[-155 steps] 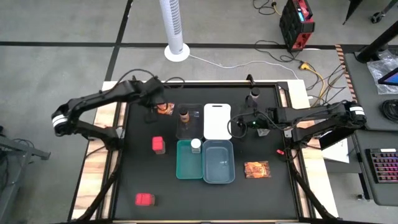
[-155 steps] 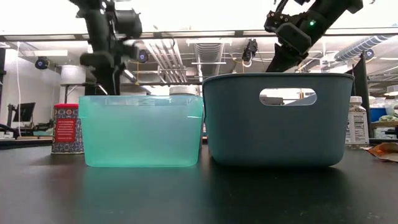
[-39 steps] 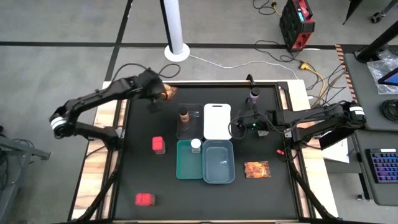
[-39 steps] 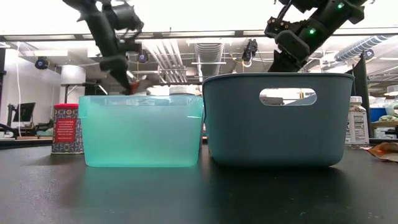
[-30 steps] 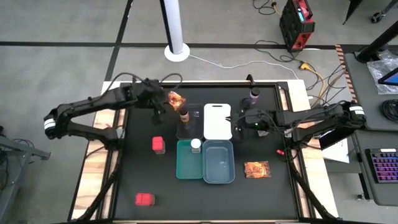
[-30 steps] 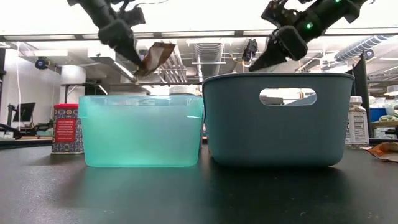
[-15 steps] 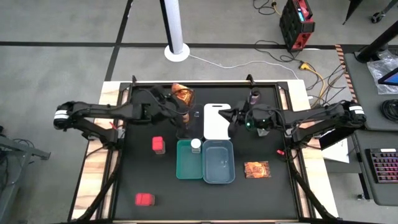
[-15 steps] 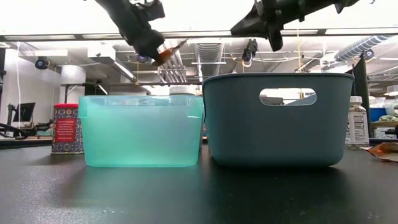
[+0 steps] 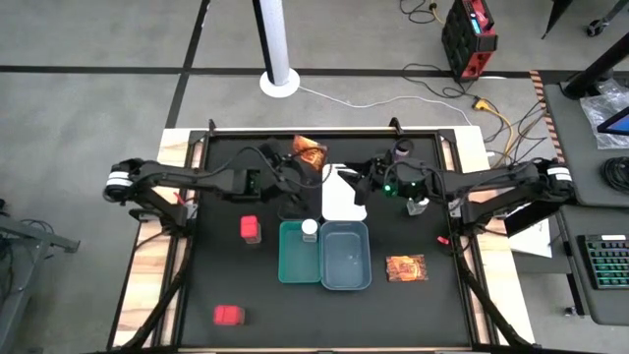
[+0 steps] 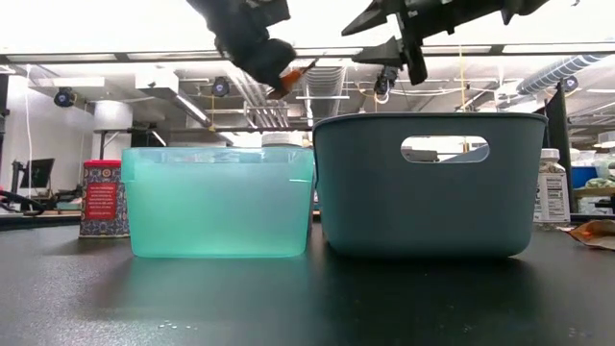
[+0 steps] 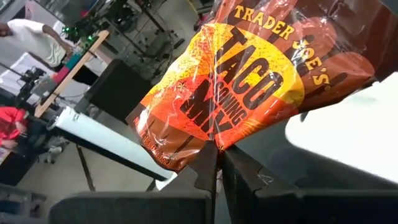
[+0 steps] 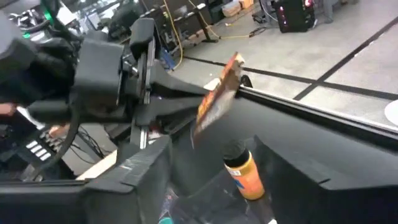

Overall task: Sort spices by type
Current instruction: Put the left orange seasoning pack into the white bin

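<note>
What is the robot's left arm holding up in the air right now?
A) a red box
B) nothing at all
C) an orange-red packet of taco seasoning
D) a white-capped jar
C: the left gripper is pinched shut on the lower edge of the taco seasoning packet, which the high view shows raised near the white tray.

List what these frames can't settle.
- White tray: high view, the right gripper covers part of it.
- Label on the jar at the table's far edge: low view, too small to read.
- Bottom of the taco packet: left wrist view, hidden between the shut left gripper.
</note>
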Controlling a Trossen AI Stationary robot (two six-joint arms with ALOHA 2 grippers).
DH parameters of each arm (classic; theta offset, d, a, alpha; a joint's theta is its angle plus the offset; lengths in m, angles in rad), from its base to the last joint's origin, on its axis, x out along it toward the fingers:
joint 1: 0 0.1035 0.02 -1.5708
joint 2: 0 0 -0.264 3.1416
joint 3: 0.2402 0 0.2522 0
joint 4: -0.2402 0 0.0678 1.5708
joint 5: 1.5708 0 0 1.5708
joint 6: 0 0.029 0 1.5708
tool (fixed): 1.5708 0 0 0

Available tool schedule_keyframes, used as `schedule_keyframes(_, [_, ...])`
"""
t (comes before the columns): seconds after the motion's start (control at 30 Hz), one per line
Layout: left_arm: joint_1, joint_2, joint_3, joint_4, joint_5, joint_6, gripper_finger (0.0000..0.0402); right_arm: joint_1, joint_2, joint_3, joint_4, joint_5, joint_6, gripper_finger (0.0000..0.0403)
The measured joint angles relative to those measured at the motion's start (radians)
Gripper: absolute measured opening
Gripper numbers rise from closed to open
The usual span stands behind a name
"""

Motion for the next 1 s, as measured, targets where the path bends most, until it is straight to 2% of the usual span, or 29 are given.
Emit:
schedule_keyframes(0.13, [-0.018,0.058,0.064,-0.028,-0.031,0.017,0.0,0.0,0.041,0.042,-0.001,0.0,0.0,0.0247])
schedule_keyframes(0.27, [-0.03,0.104,0.122,-0.08,-0.084,0.018,0.0,0.0,0.068,0.065,-0.001,-0.001,-0.005,0.0252])
schedule_keyframes(0.57, [-0.038,0.122,0.151,-0.088,-0.074,0.017,0.0,-0.007,0.12,0.086,-0.004,0.001,-0.007,0.0223])
schedule_keyframes(0.77, [-0.047,0.115,0.15,-0.076,0.014,0.008,0.0,-0.031,0.152,0.102,-0.001,0.001,-0.005,0.0206])
schedule_keyframes(0.9, [-0.047,0.115,0.15,-0.076,0.015,0.0,0.0,-0.033,0.178,0.115,0.004,0.001,-0.001,0.0172])
schedule_keyframes(1.0, [-0.047,0.114,0.152,-0.076,0.013,-0.006,0.0,-0.033,0.187,0.125,0.0,0.001,0.0,0.0112])
